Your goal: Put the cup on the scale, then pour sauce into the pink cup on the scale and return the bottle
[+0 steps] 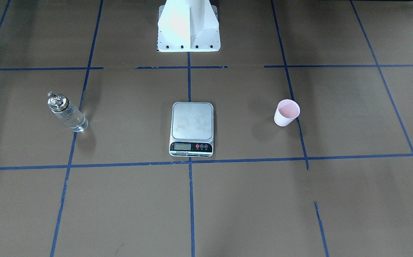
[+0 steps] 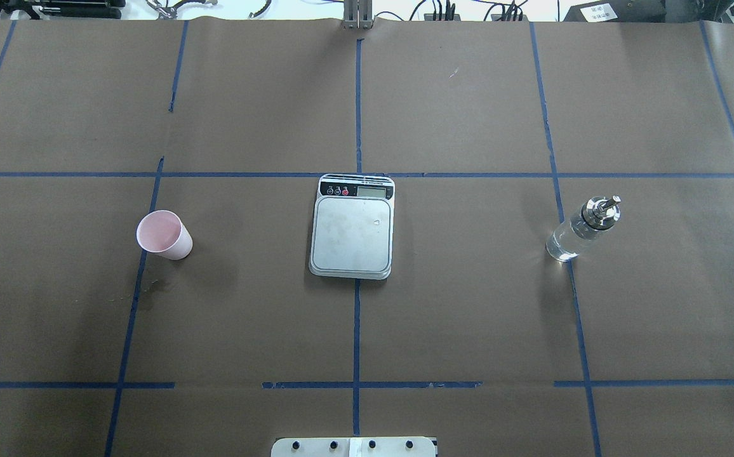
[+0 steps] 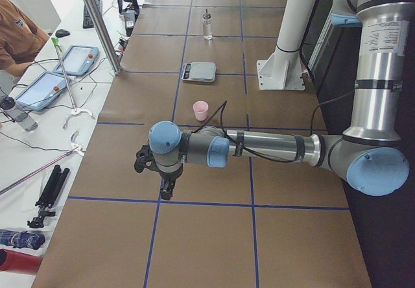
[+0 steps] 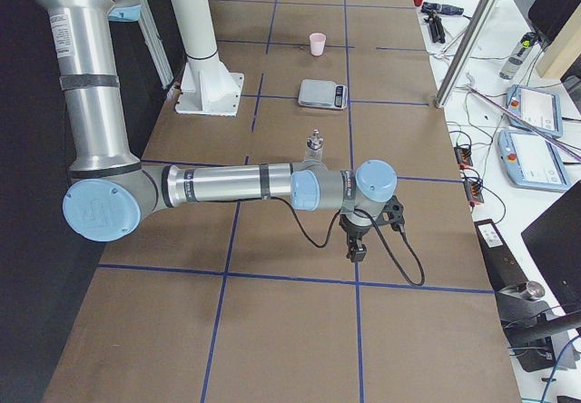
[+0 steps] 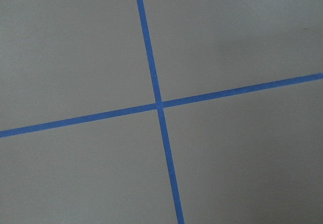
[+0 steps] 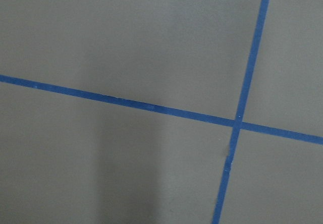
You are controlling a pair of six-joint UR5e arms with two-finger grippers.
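Note:
The pink cup (image 2: 164,235) stands upright and empty on the brown table, left of the scale (image 2: 352,227). The scale's steel plate is bare. The glass bottle (image 2: 583,228) with its metal spout stands upright to the right of the scale, and clear sauce (image 1: 73,120) shows inside it. My left gripper (image 3: 166,189) hangs over the table well short of the cup (image 3: 201,111). My right gripper (image 4: 356,252) hangs over the table short of the bottle (image 4: 315,146). I cannot tell whether either is open or shut. Both wrist views show only paper and tape.
Blue tape lines (image 2: 357,298) divide the brown paper into squares. The robot's white base (image 1: 188,26) stands behind the scale. Tablets (image 3: 48,87), cables and tools lie on a side bench beyond the table's far edge, where an operator (image 3: 16,32) sits.

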